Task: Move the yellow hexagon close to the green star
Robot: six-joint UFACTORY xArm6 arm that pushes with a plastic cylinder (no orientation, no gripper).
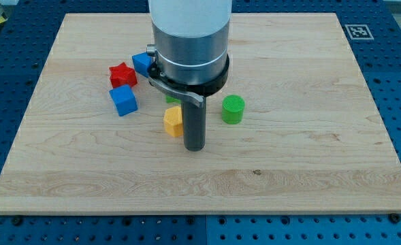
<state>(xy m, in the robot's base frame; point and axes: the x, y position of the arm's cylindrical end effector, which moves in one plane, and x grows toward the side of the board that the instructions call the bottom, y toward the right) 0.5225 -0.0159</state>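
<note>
The yellow hexagon (173,120) lies near the board's middle. My tip (195,148) stands just to its right and slightly lower in the view, close beside it; I cannot tell whether they touch. A sliver of a green block (171,99) shows just above the hexagon. It is mostly hidden behind the arm, so its shape cannot be made out. A green cylinder (233,109) stands to the right of the rod.
A red star (122,74), a blue cube (124,101) and another blue block (143,62) sit at the left of the arm. The wooden board (309,170) lies on a blue perforated table. A marker tag (357,31) is at the top right corner.
</note>
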